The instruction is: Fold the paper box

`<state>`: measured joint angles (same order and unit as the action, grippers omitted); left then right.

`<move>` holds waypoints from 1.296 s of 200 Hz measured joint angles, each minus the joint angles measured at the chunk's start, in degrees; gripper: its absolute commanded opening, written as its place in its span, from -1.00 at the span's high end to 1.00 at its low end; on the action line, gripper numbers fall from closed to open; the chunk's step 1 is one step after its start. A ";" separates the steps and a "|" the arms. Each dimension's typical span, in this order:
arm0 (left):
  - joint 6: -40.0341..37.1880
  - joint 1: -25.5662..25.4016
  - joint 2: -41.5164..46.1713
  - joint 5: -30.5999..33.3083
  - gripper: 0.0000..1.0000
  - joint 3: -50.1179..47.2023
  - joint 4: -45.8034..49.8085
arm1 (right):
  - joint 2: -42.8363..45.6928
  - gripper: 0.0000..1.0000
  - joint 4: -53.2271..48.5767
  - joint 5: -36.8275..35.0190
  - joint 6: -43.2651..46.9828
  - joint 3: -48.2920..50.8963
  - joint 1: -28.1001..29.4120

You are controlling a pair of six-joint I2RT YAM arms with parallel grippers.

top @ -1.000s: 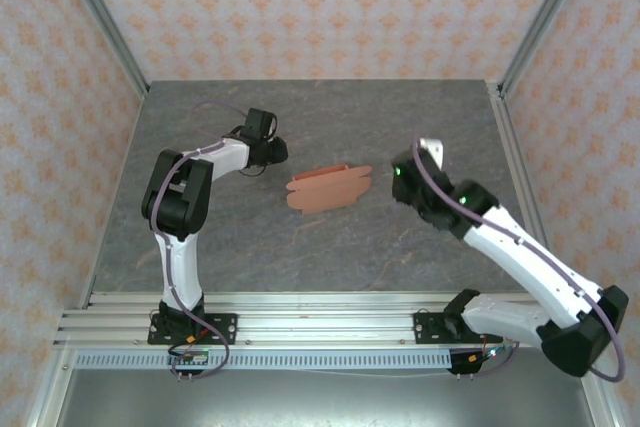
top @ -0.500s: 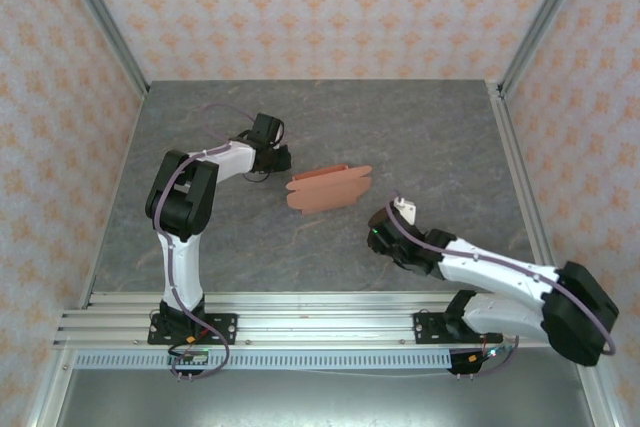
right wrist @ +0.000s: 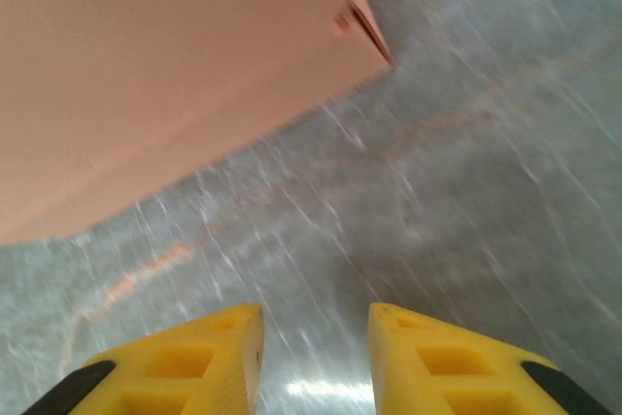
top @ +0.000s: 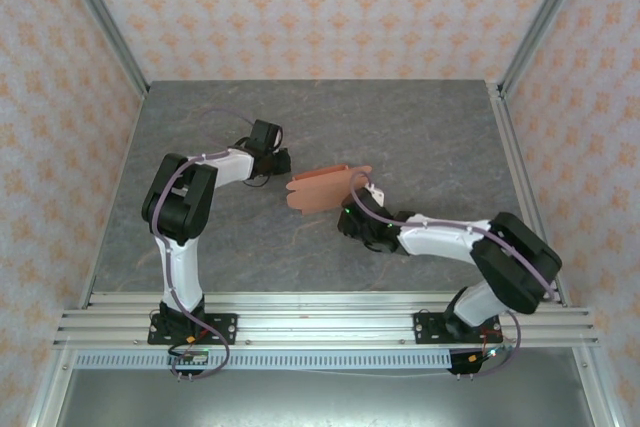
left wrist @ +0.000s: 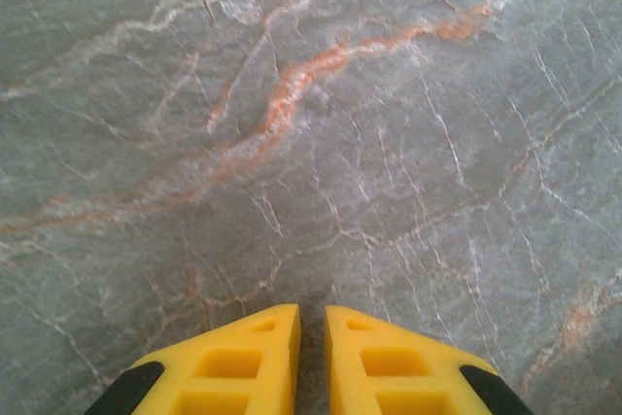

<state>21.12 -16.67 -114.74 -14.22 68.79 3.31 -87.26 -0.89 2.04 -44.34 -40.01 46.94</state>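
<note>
The right arm has swung in from the right side of the marbled grey table (top: 430,137). The right gripper (top: 350,214) now sits just beside the near right edge of the paper box (top: 322,190). Its jaws stand partly apart on nothing, and its wrist view shows the salmon card (right wrist: 165,75) just ahead of them. The box lies unmoved at mid-table. The left gripper (top: 283,160) has barely shifted left of the box, nearly closed and empty over bare stone (left wrist: 311,323).
</note>
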 measured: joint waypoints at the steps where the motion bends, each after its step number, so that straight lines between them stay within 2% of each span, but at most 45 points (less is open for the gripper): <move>1: 0.00 -0.04 0.07 -0.02 0.70 -0.09 0.00 | -0.13 0.36 0.02 0.02 0.04 -0.13 -0.04; 138: 4.63 -7.54 12.57 0.07 0.77 -17.27 -3.89 | -7.02 0.36 -1.27 2.29 6.29 -6.56 -12.52; 181: 9.03 -13.40 17.99 2.67 0.77 -24.26 -5.79 | -11.69 0.36 -1.97 4.72 11.47 -14.73 -16.09; 259: 16.61 -25.90 20.37 10.54 0.77 -27.58 -10.27 | -24.22 0.35 -5.86 11.54 20.22 -31.06 -19.28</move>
<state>37.74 -42.57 -94.37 -3.68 41.21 -6.96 -111.48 -6.74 13.58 -24.12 -71.07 27.66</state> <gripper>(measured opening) 0.113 0.325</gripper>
